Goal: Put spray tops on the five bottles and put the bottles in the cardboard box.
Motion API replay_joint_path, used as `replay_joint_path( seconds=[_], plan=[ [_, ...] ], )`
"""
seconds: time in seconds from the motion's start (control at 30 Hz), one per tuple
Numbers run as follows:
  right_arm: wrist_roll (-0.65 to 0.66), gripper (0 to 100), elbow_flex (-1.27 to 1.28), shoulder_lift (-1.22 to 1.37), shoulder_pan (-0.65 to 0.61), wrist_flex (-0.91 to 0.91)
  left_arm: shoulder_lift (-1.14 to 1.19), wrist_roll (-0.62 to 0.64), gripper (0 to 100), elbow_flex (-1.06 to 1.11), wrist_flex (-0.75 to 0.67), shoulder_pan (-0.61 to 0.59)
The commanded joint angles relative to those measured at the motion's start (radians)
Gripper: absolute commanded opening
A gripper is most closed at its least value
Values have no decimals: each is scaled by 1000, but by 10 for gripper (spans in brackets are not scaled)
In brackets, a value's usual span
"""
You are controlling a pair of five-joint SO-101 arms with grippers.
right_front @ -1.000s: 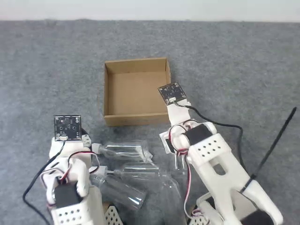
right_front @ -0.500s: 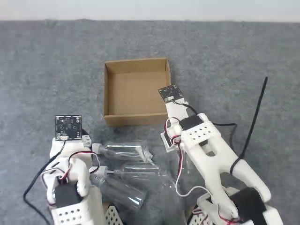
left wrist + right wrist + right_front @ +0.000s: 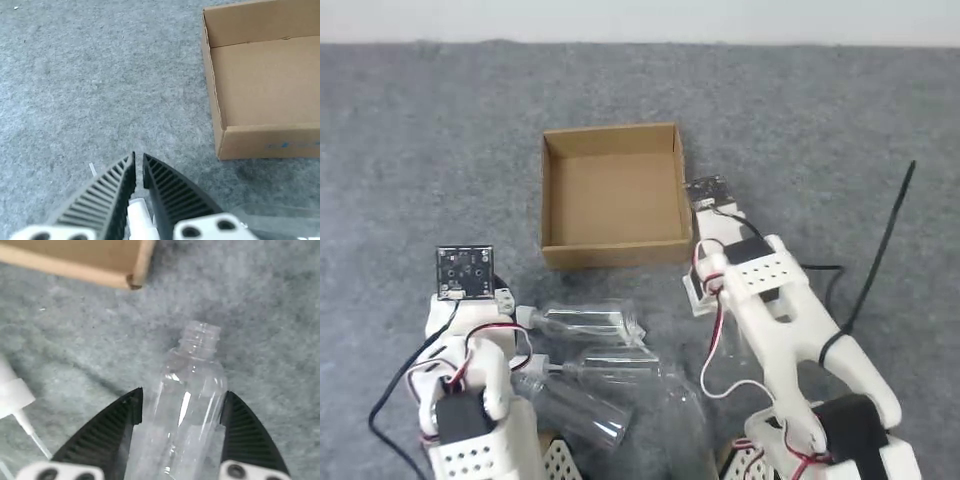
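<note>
My right gripper (image 3: 181, 395) is open around a clear bottle (image 3: 195, 370) with a bare threaded neck, lying on the grey carpet just off a corner of the cardboard box (image 3: 75, 255). A white spray top (image 3: 10, 390) with its tube lies close by. My left gripper (image 3: 138, 157) is shut on another white spray top near the box's front wall (image 3: 270, 142). In the high view the box (image 3: 610, 255) stands open at centre, the right arm (image 3: 750, 280) beside its right front corner, the left arm (image 3: 470, 330) at lower left.
Four clear bottles lie on the carpet between the arms: one (image 3: 585, 320) with a white top at its neck, a second (image 3: 620, 365), a third, and a fourth. A black cable (image 3: 880, 250) arcs up at the right.
The right arm has swung to the right, from over the box's right edge to beside the box. The left arm has kept still.
</note>
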Motion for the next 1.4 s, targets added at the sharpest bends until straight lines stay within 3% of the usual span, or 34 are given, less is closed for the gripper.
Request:
replay_joint_path(
  seconds=[0.0, 0.27, 0.43, 0.67, 0.8, 1.03, 1.37],
  plan=[
    [52, 224, -61, -2, 35, 7, -26, -11, 24, -10, -32, 2],
    [109, 225, -75, 13, 61, 7, -26, -11, 24, -8, -32, 2],
    [15, 225, -149, 114, 62, -15, -26, -11, 24, -8, -32, 2],
    [12, 229, -230, 208, 62, 19, -26, -11, 24, -8, -32, 2],
    [14, 290, -235, 209, 76, 16, -26, -11, 24, -8, -32, 2],
    [44, 226, -236, 216, 87, 15, -26, -11, 24, -8, -32, 2],
    [38, 219, -230, 219, 87, 15, -26, -11, 24, -8, -32, 2]
  ],
)
